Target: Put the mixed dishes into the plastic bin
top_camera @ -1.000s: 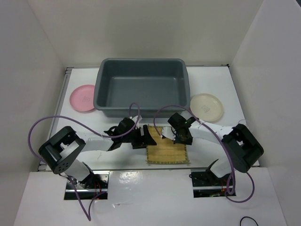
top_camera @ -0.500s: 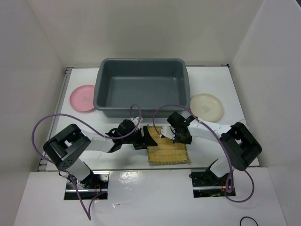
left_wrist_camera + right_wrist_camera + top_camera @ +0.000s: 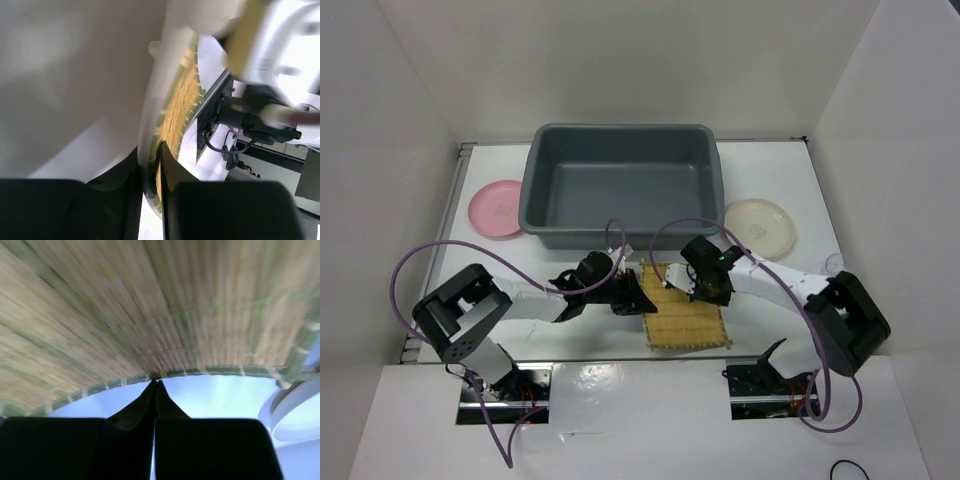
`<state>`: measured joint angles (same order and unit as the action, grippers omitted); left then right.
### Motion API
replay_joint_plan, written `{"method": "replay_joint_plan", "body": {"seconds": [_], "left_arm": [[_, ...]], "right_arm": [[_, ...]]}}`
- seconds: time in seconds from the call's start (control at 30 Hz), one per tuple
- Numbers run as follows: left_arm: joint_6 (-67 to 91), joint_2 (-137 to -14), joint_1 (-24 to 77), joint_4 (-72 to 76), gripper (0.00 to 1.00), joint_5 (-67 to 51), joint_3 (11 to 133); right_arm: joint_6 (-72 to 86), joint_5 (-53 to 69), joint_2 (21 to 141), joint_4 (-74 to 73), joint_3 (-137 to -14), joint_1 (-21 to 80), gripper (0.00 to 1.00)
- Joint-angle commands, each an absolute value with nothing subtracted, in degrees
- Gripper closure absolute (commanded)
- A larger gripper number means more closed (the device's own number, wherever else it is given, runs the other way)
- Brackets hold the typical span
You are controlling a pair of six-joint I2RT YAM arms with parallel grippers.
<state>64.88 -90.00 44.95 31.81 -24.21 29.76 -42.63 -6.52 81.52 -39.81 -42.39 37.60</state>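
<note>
I have left fingers (image 3: 175,182) and right fingers (image 3: 137,407) each clamped tight on an edge of the bowed bamboo mat (image 3: 688,318), near the plastic bin (image 3: 620,190).

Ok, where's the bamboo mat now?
In the top view, the bamboo mat lies mid-table on the near side of the plastic bin, held by the left gripper and right gripper.

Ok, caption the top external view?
Left end effector and right end effector grip the bamboo mat before the plastic bin.
</note>
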Motion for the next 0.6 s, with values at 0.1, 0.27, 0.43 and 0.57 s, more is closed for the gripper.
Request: {"method": "replay_joint_plan", "body": {"seconds": [0.1,0.27,0.43,0.57], "left_arm": [[59.3,-76.8,47.5,14.7,1.0,-23.9,35.8],[55.0,-65.7,45.1,-1.7,1.0,-25.7,47.4],[51.2,-66.4,43.6,-11.8,1.0,-30.8,62.1],[50.1,-68.5,38.8,-14.0,1.0,-34.9,72.4]], "right_arm": [[-41.1,3.9,66.9,-42.7,-48.9,31.3,1.0],[-41.4,6.1,59.2,-43.7,-50.2,17.7,1.0],[-33.0,2.4,51.4,-35.2,-49.5,6.8,1.0],[-33.9,1.8,33.2,-28.5,-44.5,-3.1,0.85]]}}
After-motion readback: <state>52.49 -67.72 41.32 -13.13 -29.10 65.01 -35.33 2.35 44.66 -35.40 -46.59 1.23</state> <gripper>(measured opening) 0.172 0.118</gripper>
